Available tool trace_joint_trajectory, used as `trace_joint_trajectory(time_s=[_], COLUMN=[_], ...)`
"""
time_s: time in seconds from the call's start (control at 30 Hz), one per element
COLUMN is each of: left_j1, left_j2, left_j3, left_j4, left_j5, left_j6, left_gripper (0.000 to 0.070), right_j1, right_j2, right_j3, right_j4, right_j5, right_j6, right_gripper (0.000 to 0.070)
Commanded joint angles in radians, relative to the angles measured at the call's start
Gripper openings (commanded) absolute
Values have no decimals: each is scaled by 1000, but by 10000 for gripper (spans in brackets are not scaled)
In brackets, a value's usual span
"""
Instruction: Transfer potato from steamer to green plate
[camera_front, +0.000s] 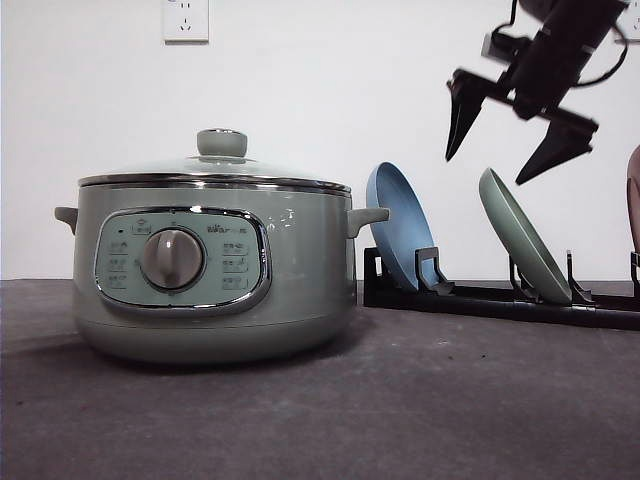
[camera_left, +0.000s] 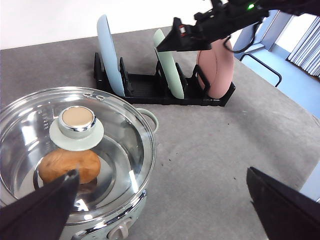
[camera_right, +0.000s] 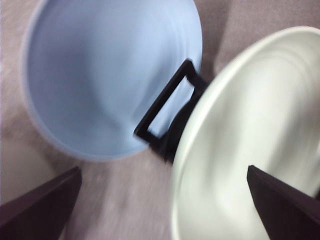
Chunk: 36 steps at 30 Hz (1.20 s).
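The smooth orange-brown potato (camera_left: 69, 166) is seen lying inside the large pale sage-green electric steamer (camera_front: 212, 272), under the knobbed glass lid (camera_left: 75, 145), which is seated on the rim, so nothing can be lifted out yet. The wide, pale mint-green plate (camera_front: 523, 236) is held on edge in the black slotted rack (camera_front: 500, 297), between a blue plate (camera_front: 398, 225) and a pink plate (camera_left: 215, 67), so it must be fetched first. The right gripper (camera_front: 520, 132) is poised just above the green plate's upper rim, fingers spread wide and empty, apparently lined up to take that rim. The left gripper (camera_left: 165, 200) is held over the steamer, its 2 fingers parted with nothing between them, presumably placed for the lid knob.
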<state>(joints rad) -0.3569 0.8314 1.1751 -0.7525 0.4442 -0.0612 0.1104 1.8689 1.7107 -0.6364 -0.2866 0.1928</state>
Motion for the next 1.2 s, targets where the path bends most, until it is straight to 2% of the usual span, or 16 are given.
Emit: trace_joint_trajectory(time_s=[0.0, 0.07, 0.2, 0.3, 0.43, 0.6, 0.63, 1.0, 1.17], left_j1=[-5, -5, -5, -5, -5, -5, -4, -5, -5], left_j2=[7, 7, 7, 7, 7, 7, 7, 7, 7], left_j3=[21, 21, 21, 21, 21, 21, 21, 21, 21], left_j4=[10, 5, -21, -45, -49, -48, -48, -40, -39], left_j5=[4, 4, 4, 4, 4, 4, 4, 4, 4], left_j6=[17, 17, 17, 17, 17, 17, 17, 20, 20], left_gripper=[700, 700, 700, 700, 700, 700, 700, 700, 700], right_j1=[1, 0, 0, 0, 0, -5, -7, -19, -19], right_j2=[28, 44, 64, 66, 66, 66, 66, -24, -140], right_j3=[24, 24, 24, 24, 24, 24, 25, 25, 25], right_j4=[24, 44, 67, 68, 72, 66, 66, 67, 55], right_j5=[3, 3, 3, 6, 26, 26, 25, -64, -150], right_j6=[22, 35, 46, 54, 57, 63, 63, 104, 97], right_gripper=[627, 535, 427, 307, 220, 27, 7, 4, 4])
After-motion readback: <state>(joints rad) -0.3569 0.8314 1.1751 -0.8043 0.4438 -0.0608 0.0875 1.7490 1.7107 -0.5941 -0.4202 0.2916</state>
